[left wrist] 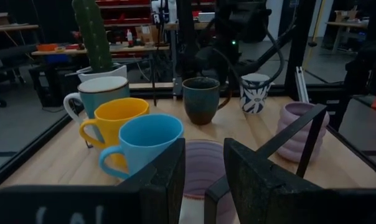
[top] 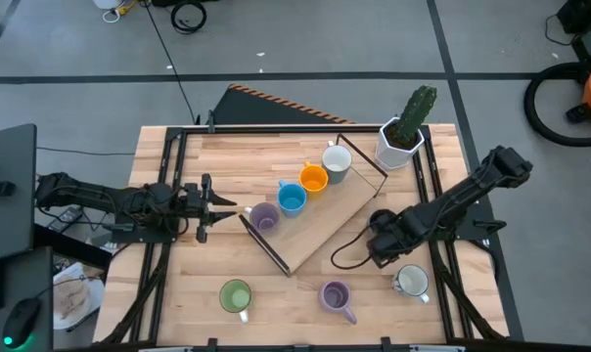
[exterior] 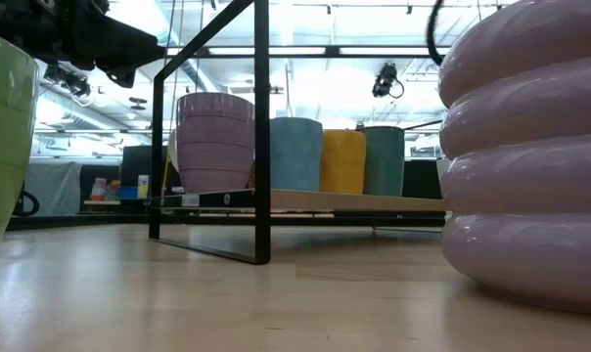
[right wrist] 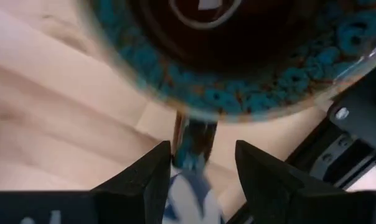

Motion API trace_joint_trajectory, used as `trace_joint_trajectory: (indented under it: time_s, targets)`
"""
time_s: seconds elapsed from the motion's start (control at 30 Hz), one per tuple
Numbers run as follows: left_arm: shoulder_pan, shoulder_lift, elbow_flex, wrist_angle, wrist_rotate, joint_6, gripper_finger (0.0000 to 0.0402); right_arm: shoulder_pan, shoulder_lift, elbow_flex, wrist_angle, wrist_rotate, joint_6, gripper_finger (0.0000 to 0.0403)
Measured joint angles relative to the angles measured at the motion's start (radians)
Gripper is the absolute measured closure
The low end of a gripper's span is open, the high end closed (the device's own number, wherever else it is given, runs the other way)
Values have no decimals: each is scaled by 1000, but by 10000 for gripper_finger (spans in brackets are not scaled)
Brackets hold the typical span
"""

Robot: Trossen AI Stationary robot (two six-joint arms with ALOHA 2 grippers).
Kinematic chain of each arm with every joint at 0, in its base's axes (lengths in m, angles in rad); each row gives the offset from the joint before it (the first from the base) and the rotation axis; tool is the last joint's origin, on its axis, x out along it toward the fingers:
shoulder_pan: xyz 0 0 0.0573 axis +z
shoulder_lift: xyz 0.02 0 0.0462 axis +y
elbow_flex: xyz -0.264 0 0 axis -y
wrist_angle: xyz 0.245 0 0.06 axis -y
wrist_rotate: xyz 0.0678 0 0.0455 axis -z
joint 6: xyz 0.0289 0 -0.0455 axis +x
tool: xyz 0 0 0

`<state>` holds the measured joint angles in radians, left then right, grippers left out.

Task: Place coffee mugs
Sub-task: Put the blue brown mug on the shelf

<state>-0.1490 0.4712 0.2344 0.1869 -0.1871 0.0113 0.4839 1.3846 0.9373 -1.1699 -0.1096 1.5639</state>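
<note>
Four mugs stand in a row on the slanted wooden rack (top: 327,221): lilac (top: 264,217), blue (top: 292,198), orange (top: 314,179) and teal (top: 337,161). On the table stand a green mug (top: 236,296), a ribbed lilac mug (top: 336,295) and a white patterned mug (top: 411,282). My left gripper (top: 235,207) is open, just left of the lilac mug (left wrist: 200,167) on the rack. My right gripper (right wrist: 203,163) is open above the dark brown mug (left wrist: 200,99), and its fingers stand on either side of the handle (right wrist: 195,142). My right gripper comes at the dark brown mug from above, pointing down, with the handle (right wrist: 195,142) in the gap between its fingers. One finger (right wrist: 158,168) lies close against the handle; I cannot tell whether it touches. The mug stands upright on the table.
A white faceted pot with a cactus (top: 405,135) stands at the table's far right corner, beside the rack's black frame (top: 369,161). Bare wood shows at the near left of the table and between the green and lilac mugs.
</note>
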Motion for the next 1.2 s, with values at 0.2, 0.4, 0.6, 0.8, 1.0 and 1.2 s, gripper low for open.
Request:
trace_joint_trajectory:
  time_s: [0.2, 0.4, 0.6, 0.8, 1.0, 1.2]
  targets:
    - [0, 0, 0, 2, -27, 1, 285, -18, -13, -36, 54, 70, -84, 218]
    - [0, 0, 0, 3, -34, -23, 285, -33, -13, -54, 53, 89, -202, 225]
    - [0, 0, 0, 3, -34, -79, 285, -62, -13, -95, 79, 91, -295, 268]
    - [0, 0, 0, 0, -34, -110, 285, -76, -13, -118, 100, 94, -376, 316]
    - [0, 0, 0, -4, -34, -131, 285, -76, -13, -118, 102, 128, -464, 356]
    - [0, 0, 0, -4, -34, -131, 285, -76, -14, -118, 100, 129, -514, 356]
